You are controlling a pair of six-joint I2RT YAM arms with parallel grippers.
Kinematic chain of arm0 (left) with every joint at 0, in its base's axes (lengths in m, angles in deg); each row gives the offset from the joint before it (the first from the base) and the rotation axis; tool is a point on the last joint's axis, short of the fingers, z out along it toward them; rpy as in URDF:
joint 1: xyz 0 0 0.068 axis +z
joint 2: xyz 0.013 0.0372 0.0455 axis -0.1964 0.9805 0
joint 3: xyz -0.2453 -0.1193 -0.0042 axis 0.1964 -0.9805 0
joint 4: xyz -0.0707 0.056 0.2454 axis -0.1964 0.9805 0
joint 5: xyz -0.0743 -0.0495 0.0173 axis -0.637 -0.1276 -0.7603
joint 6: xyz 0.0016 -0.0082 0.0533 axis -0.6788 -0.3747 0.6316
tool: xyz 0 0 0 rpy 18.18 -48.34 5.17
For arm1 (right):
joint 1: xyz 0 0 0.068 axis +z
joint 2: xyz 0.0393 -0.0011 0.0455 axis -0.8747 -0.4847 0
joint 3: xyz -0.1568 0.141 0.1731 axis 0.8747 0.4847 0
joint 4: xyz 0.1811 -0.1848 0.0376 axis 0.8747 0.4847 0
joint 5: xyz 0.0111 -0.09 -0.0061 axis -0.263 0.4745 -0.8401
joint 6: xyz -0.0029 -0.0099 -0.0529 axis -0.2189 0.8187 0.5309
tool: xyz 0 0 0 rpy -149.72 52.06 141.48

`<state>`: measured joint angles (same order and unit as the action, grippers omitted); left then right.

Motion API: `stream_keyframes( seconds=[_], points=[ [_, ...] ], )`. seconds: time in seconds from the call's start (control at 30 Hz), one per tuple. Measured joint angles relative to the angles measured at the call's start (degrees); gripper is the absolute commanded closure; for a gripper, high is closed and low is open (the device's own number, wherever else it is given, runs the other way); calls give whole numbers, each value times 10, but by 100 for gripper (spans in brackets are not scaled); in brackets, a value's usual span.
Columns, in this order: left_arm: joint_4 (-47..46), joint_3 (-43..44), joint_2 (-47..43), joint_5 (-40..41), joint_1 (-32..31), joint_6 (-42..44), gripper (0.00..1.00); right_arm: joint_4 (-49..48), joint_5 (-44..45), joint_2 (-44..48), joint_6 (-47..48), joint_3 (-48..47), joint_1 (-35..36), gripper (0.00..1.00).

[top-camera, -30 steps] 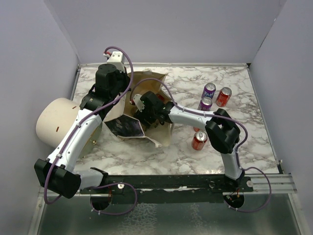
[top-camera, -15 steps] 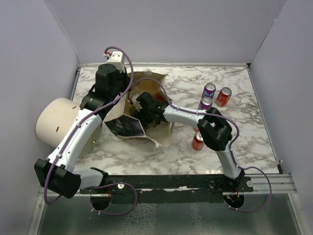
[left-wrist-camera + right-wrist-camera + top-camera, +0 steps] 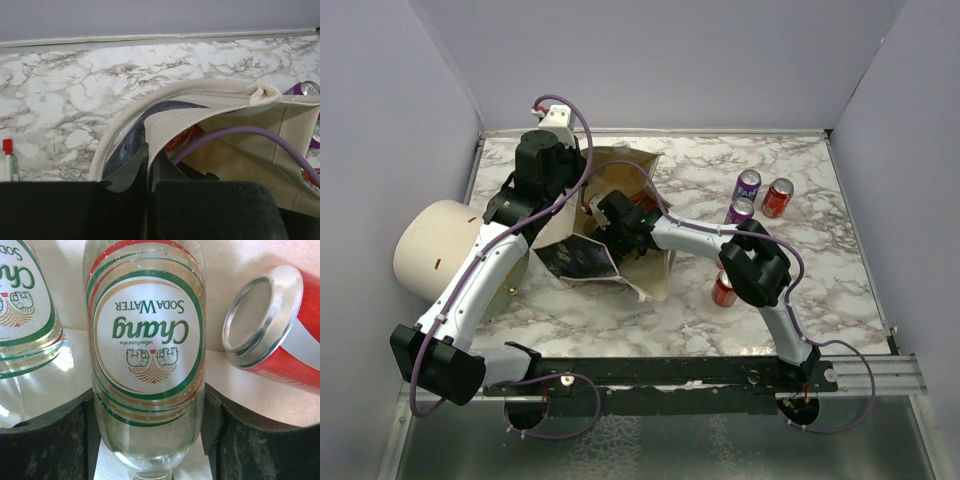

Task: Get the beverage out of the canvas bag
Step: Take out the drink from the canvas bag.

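canvas bag (image 3: pixel 655 275) slumped open on table | left gripper (image 3: pixel 149 167) pinched on bag rim, holding mouth open | right gripper (image 3: pixel 150 405) inside bag, jaws astride soda-water bottle (image 3: pixel 149 340), contact unclear | red can (image 3: pixel 280 340) just beside bottle | step: grasping; next likely: firm squeeze, lift clear of cloth

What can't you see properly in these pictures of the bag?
Top view: inside the canvas bag, covered by the right arm.
Right wrist view: middle soda water bottle, both ends cut off; second bottle and red can cropped by edges.
Left wrist view: red-labelled thing, mostly behind the bag's rim.
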<state>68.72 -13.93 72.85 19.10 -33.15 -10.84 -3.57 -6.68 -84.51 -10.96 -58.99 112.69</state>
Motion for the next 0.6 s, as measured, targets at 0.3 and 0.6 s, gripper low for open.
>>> stream_keyframes(
  seconds=[0.3, 0.6],
  points=[
    [0, 0, 0, 0, 0, 2, 100, 3, -1, 0, 21, -6, 0, 73],
    [0, 0, 0, 0, 0, 4, 100, 30, -11, 19, 35, -6, 0, 98]
  ],
)
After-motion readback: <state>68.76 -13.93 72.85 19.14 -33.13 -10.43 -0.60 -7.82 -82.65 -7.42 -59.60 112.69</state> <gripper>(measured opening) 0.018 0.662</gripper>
